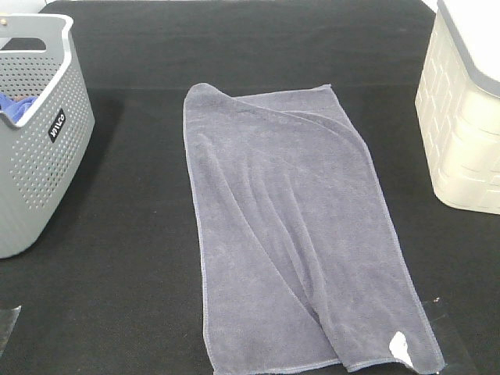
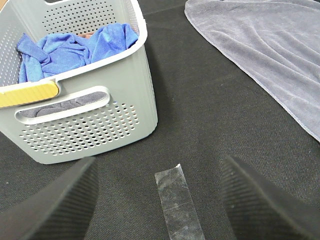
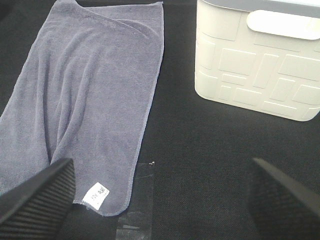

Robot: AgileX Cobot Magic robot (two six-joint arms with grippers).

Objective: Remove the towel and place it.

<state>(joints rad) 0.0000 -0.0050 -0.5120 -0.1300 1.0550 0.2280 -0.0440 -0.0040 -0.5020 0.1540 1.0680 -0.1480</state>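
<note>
The grey-lavender towel (image 1: 289,226) lies spread lengthwise on the black table, with soft folds and a small white tag (image 1: 400,345) at its near right corner. It also shows in the left wrist view (image 2: 270,55) and the right wrist view (image 3: 85,100). My left gripper (image 2: 157,200) is open and empty above the table, near the grey basket, apart from the towel. My right gripper (image 3: 160,200) is open and empty, well above the table, short of the towel's tagged corner. Neither gripper shows in the high view.
A grey perforated basket (image 1: 55,187) stands at the left with a bright blue cloth (image 2: 75,50) inside. A cream bin (image 1: 469,133) stands at the right. Clear tape strips (image 2: 177,205) lie on the black table cover.
</note>
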